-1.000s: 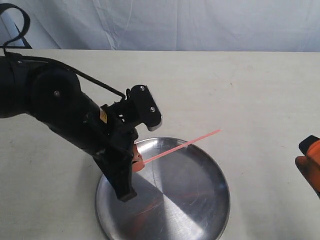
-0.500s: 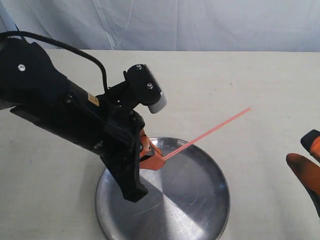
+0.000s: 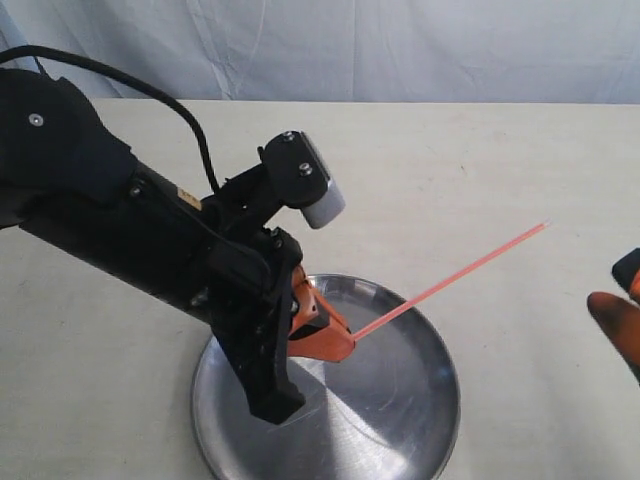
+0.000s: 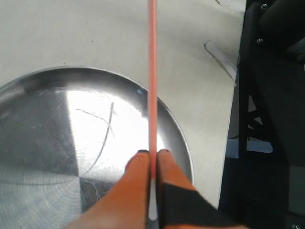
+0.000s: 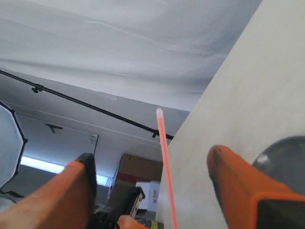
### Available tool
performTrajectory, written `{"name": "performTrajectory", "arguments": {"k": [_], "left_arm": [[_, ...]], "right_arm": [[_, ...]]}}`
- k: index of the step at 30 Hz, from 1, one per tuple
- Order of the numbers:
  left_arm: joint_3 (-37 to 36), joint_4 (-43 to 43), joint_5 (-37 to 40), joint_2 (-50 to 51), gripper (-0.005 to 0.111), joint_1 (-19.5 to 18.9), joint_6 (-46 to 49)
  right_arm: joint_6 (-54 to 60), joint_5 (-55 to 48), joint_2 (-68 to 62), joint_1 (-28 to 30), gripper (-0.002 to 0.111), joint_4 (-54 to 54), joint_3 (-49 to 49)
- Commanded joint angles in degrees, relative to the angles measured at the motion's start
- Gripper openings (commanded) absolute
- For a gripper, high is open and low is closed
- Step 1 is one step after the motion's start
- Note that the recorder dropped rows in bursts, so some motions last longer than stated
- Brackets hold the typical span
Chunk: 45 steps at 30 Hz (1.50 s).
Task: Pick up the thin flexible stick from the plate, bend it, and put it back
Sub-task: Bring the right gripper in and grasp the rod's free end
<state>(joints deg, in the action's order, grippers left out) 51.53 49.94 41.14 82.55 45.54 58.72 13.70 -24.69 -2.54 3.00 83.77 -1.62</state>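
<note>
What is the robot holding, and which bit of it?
The left hand pinches the stick near one end, above the plate; the rest sticks out free. The right hand is open, holding nothing.

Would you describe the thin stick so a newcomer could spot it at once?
Find the steel plate on the table. Above it the left gripper pinches one end of the stick, which slants out past the rim. It is a very thin, straight red line, unlike the chunky orange fingers.
</note>
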Motion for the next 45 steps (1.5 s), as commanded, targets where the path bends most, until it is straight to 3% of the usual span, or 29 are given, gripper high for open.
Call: {"name": "performTrajectory", "arguments": {"k": [1, 5, 9, 13, 15, 40, 45], "left_arm": [[-0.1, 1.0, 0.3, -0.6, 0.000, 0.3, 0.3], [-0.1, 1.2, -0.4, -0.6, 0.000, 0.3, 0.3], [-0.1, 1.4, -1.2, -0.6, 0.000, 0.3, 0.3], [-0.1, 1.7, -2.1, -0.6, 0.000, 0.3, 0.3], [-0.1, 1.7, -2.1, -0.6, 0.000, 0.3, 0.3], [2.3, 6.2, -0.9, -0.6, 0.000, 0.3, 3.3], [2.4, 6.2, 0.4, -0.6, 0.000, 0.3, 3.3]], "right_arm": [[2.5, 1.5, -4.9, 0.3, 0.065, -4.7, -4.6], [4.3, -1.4, -13.4, 0.3, 0.065, -2.7, -5.8], [13.4, -4.6, -20.1, 0.3, 0.065, 3.4, -6.6], [27.2, -8.1, -24.7, 0.3, 0.065, 16.2, -7.1], [29.6, -8.4, -26.4, 0.3, 0.065, 16.2, -7.6], [35.6, -12.2, -39.0, 0.3, 0.064, 16.2, -13.0], [35.8, -12.2, -39.0, 0.3, 0.050, 16.2, -13.0]]}}
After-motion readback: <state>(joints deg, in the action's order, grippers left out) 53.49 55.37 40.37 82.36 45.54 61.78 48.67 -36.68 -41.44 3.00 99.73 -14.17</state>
